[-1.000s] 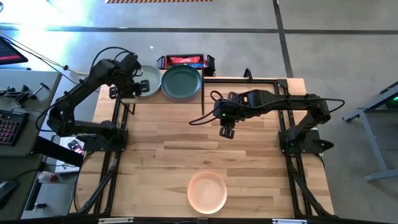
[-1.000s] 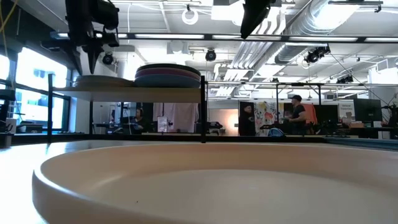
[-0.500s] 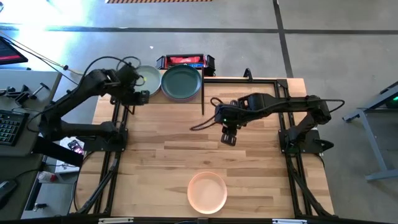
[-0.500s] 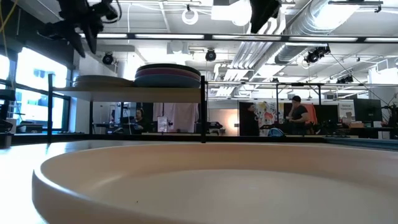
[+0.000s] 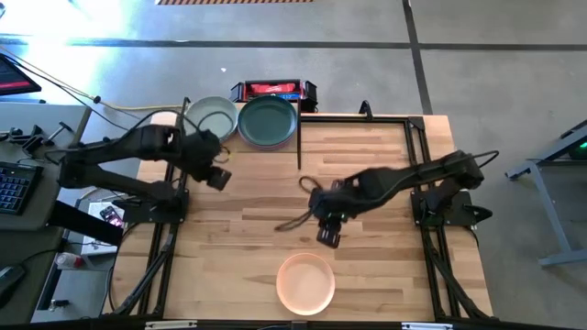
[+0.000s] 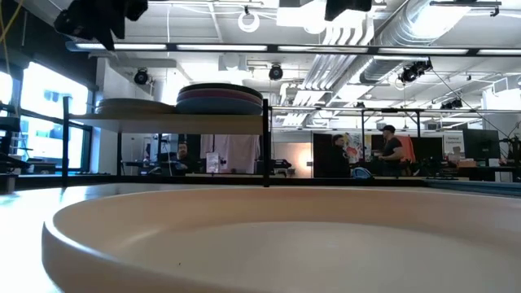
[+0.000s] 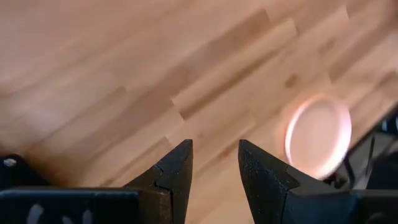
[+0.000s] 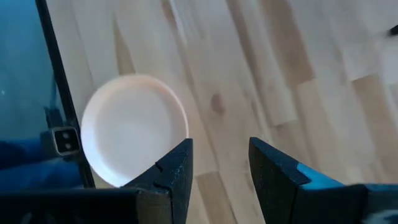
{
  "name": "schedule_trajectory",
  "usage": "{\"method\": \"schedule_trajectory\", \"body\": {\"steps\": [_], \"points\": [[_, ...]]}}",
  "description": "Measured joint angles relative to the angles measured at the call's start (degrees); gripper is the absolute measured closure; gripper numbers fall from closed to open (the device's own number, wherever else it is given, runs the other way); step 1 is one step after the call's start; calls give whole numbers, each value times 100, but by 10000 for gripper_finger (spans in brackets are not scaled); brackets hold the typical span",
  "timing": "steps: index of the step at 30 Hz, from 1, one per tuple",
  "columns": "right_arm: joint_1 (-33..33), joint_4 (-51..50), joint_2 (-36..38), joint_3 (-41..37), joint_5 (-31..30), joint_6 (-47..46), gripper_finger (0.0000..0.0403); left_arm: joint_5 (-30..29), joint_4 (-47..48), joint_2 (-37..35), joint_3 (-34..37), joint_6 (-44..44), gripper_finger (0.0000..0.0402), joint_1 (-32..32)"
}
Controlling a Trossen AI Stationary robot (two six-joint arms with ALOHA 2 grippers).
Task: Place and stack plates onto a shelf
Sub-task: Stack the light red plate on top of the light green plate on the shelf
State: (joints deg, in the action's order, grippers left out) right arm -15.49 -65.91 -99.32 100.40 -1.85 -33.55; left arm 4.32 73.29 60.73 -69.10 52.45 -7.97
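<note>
Nearest, one peach plate (image 5: 305, 282) lies alone at the table's (image 5: 385, 183) front edge, filling the low view. Right gripper (image 5: 326, 236), jaws apart and empty, hangs just beyond it; left gripper (image 5: 218, 178), jaws likewise apart and empty, hangs left of centre. Farther back, shelf (image 6: 179, 116) carries a pale plate (image 5: 210, 117) and a dark teal-topped stack (image 5: 268, 121). Behind, a red box (image 5: 272, 90), lettering unreadable. People stand distant in the room.

grey concrete floor (image 5: 514, 55), ceiling ducts (image 6: 366, 32)
</note>
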Motion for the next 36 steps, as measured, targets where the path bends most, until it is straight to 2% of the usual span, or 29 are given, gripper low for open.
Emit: {"method": "schedule_trajectory", "body": {"steps": [11, 16, 27, 36], "points": [[-624, 380, -1031, -7, 7, -248, 268, -376, -20, 2, 0, 536, 284, 1585], [-797, 502, -1406, -7, -257, -199, 268, -650, -40, 12, 0, 836, 284, 2118], [-1048, 921, -1994, -7, -463, 514, 268, -997, -41, 305, 0, 1366, 284, 2921], [-999, 1008, -2373, -4, -688, 554, 268, -994, -81, 789, 0, 1534, 284, 3322]]}}
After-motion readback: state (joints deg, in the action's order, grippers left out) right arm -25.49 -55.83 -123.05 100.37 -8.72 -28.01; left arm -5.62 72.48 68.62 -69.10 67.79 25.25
